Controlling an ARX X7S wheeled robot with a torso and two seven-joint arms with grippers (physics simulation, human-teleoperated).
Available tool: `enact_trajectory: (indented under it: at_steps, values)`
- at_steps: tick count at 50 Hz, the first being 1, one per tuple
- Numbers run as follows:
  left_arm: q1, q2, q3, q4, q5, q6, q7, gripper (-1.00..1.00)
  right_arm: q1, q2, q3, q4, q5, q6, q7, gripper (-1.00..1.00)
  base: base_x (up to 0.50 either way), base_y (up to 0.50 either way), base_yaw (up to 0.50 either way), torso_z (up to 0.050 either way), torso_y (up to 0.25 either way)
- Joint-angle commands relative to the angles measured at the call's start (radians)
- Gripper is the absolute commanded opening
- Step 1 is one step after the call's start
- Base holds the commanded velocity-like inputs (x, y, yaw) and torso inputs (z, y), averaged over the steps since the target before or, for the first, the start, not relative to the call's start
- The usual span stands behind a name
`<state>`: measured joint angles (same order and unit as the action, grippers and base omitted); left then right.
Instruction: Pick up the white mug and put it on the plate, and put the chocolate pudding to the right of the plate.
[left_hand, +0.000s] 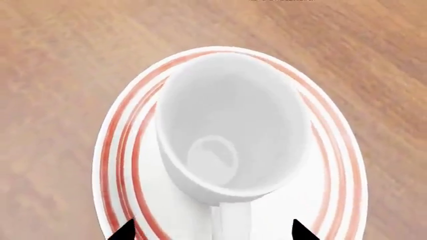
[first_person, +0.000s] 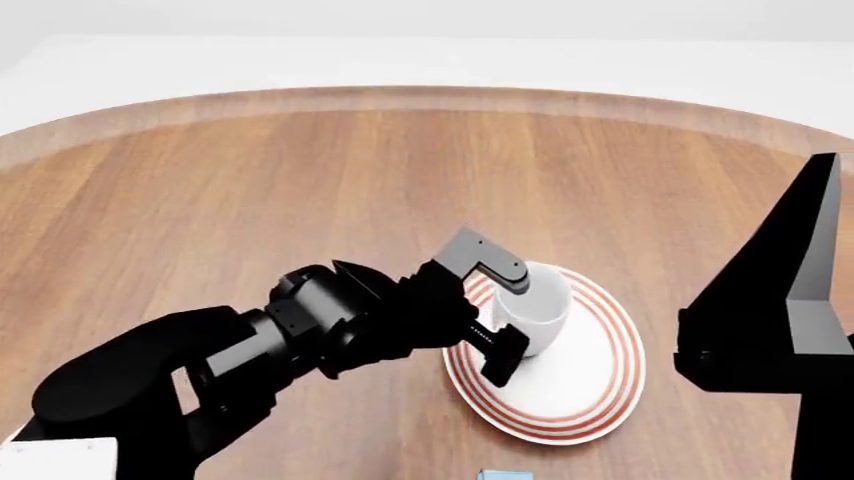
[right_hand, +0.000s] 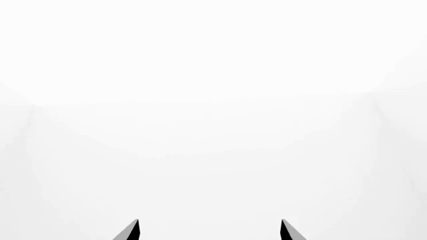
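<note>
The white mug (left_hand: 233, 125) stands upright on the plate (left_hand: 333, 165), which has red rings round its rim. In the head view the mug (first_person: 541, 305) sits on the back half of the plate (first_person: 594, 385). My left gripper (left_hand: 213, 231) is open, its fingertips (left_hand: 127, 230) spread wide on either side of the mug's handle (left_hand: 231, 220) without touching it. From the head view the left gripper (first_person: 507, 318) reaches in from the left. A light-blue sliver of the chocolate pudding (first_person: 501, 473) shows at the bottom edge. My right gripper (right_hand: 209, 230) is open, facing blank white.
The round wooden table (first_person: 267, 200) spreads out to the left and behind the plate. My right arm (first_person: 787, 320) stands raised at the right edge of the head view. A white corner (first_person: 54, 455) shows at bottom left.
</note>
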<state>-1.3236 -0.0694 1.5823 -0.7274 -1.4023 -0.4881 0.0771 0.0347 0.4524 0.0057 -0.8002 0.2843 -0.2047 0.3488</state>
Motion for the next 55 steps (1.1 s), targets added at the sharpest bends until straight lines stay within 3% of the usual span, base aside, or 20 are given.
enact_trajectory:
  at_steps: [1,29,44,55]
  values:
    - [-0.027,-0.076,-0.052,0.177,-0.043,-0.048,-0.069,1.0,0.002,-0.016,0.014,-0.002,-0.028,-0.001,-0.023,1.0,0.0,0.0,0.0,0.0,0.0]
    - [-0.12,-0.454,-0.118,0.956,-0.107,-0.103,-0.371,1.0,-0.001,-0.014,-0.01,-0.006,-0.044,0.0,-0.021,1.0,0.0,0.0,0.0,0.0,0.0]
    - [-0.119,-0.679,-0.206,1.261,-0.122,-0.02,-0.494,1.0,-0.005,-0.014,-0.02,-0.002,-0.052,-0.007,-0.021,1.0,0.0,0.0,0.0,0.0,0.0]
    - [-0.093,-0.822,-0.27,1.371,-0.077,0.075,-0.561,1.0,-0.006,-0.013,-0.026,-0.005,-0.054,-0.006,-0.019,1.0,0.0,0.0,0.0,0.0,0.0]
